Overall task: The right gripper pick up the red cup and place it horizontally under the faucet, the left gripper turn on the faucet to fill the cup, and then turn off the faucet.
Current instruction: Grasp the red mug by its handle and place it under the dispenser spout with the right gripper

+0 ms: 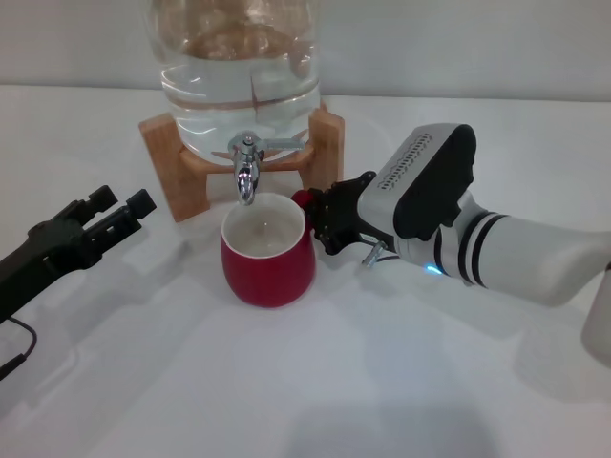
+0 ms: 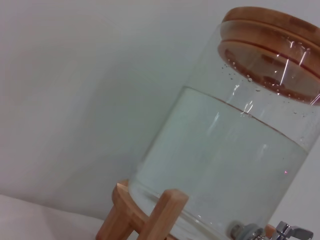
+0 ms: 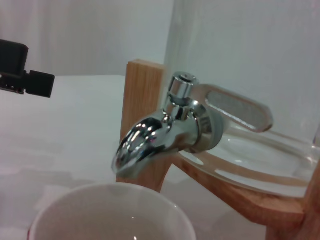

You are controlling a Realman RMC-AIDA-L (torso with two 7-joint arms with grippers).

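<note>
The red cup (image 1: pixel 268 262) stands upright on the white table with its mouth right under the faucet (image 1: pixel 246 172). No water stream shows. In the right wrist view the chrome faucet (image 3: pixel 165 132) hangs just above the cup's cream rim (image 3: pixel 112 202), its flat lever (image 3: pixel 240 107) pointing sideways. My right gripper (image 1: pixel 323 218) sits at the cup's right side, shut on its small red handle (image 1: pixel 303 198). Well to the left of the cup, my left gripper (image 1: pixel 122 202) is open and empty, apart from the faucet. Its tip also appears in the right wrist view (image 3: pixel 22 75).
The large clear water jar (image 1: pixel 239 76) rests on a wooden stand (image 1: pixel 177 176) behind the cup. In the left wrist view the jar (image 2: pixel 235 150) has a wooden lid (image 2: pixel 272 30). White table (image 1: pixel 286 382) spreads in front.
</note>
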